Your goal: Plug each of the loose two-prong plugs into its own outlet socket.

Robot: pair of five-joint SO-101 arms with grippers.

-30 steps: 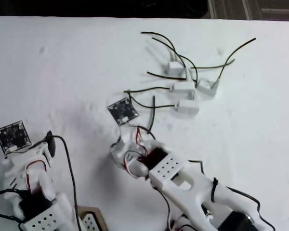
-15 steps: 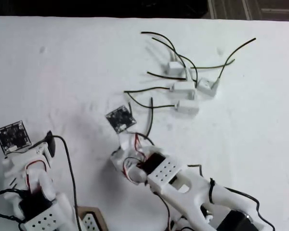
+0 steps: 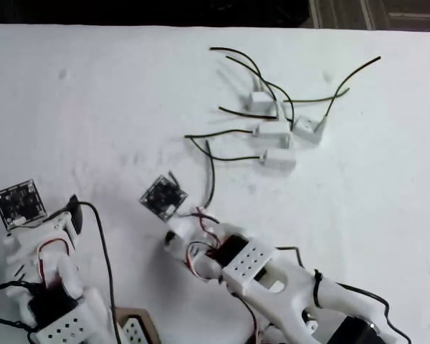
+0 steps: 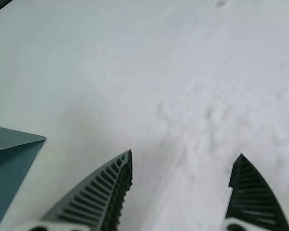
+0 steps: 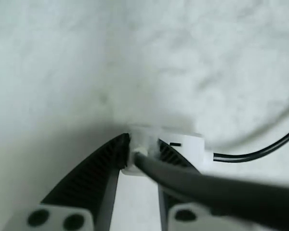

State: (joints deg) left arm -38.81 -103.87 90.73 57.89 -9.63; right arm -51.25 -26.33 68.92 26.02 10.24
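Plug: one white two-prong plug is sitting pinched between the right jaws, low over the white counter, near its front middle and right against another white block.
Right jaws: they are clamping onto the plug's body, with a ribbed finger pressing in from either side; the prongs are not showing clearly.
Wire: the black wire of the block against the plug is trailing away from the right arm towards the back of the counter, and its loose end is lying near the cluster's wires.
Cluster: a back block, a middle block, a right-hand block and a front block are lying close together towards the back right. All are white, each with thin black wires running off it. Which are plugs and which are sockets I cannot tell.
Left jaws: they are gaping wide and gripping nothing, hanging over bare counter.
Left arm: the left arm is sitting at the front left corner, well apart from the cluster.
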